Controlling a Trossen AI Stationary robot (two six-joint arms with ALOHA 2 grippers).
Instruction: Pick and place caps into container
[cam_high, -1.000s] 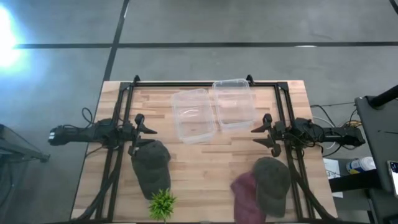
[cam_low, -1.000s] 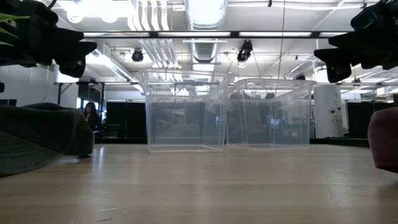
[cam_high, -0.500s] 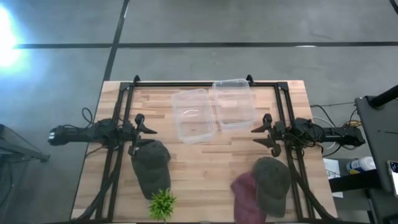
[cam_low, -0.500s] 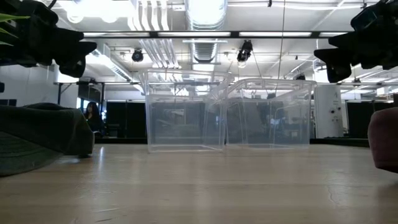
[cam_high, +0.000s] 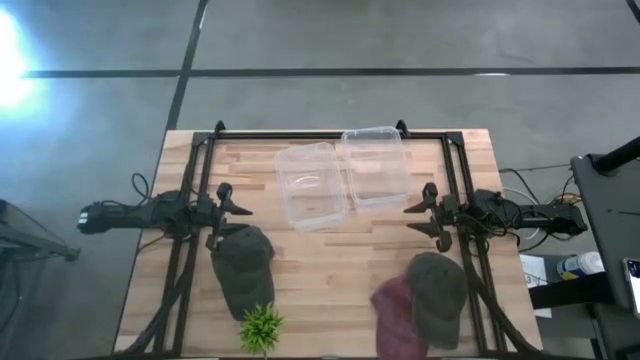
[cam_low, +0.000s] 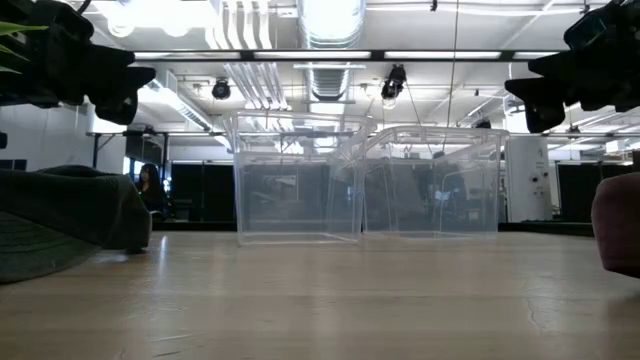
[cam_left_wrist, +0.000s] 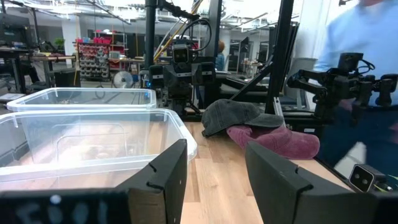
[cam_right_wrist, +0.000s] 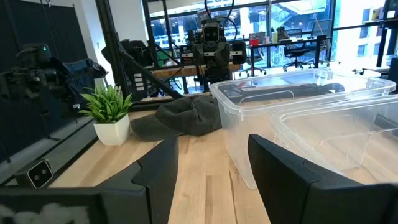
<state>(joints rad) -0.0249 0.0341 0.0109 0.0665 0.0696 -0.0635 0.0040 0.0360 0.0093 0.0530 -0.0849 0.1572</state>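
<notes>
Two clear plastic tubs stand side by side at the table's far middle, the left tub (cam_high: 311, 186) and the right tub (cam_high: 375, 165). One dark grey-olive cap (cam_high: 242, 266) lies at the near left, crown toward the far edge. A second grey-olive cap (cam_high: 436, 296) lies at the near right and overlaps a maroon cap (cam_high: 398, 314). My left gripper (cam_high: 232, 208) is open and empty, above the table just beyond the left cap. My right gripper (cam_high: 418, 214) is open and empty, beyond the right caps.
A small green plant in a white pot (cam_high: 261, 327) stands at the near edge beside the left cap. A black frame rail (cam_high: 330, 136) runs along the far edge and down both sides. Bare wood (cam_high: 330, 270) lies between the caps.
</notes>
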